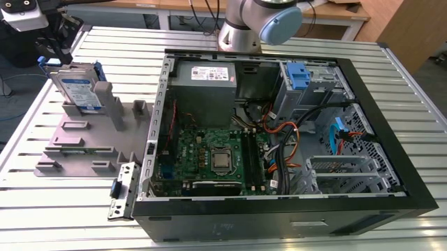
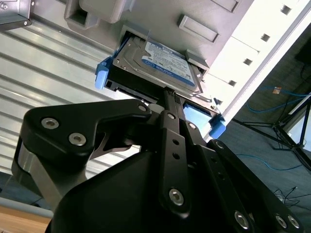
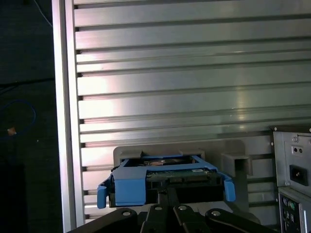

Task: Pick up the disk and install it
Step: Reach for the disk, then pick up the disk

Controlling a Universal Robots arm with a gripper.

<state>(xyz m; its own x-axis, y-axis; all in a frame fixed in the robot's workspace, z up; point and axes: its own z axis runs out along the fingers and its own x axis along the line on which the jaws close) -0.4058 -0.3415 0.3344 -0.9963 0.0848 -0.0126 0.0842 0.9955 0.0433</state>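
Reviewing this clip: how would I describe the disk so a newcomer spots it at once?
Start at the open computer case; at the exterior view's left of it lies a grey slotted tray. The disk stands on edge at the tray's far end. It is flat and silver with a blue-and-white label and blue side rails, unlike the bigger grey box inside the case.

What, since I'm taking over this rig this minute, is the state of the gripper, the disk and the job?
Gripper: at the upper edge of the disk; whether it grips cannot be told.
Disk: stands on edge in the grey slotted tray on the table, to the exterior view's left of the open computer case.
Done: gripper is at the disk.
Left: disk not yet lifted out of the tray, not yet installed.
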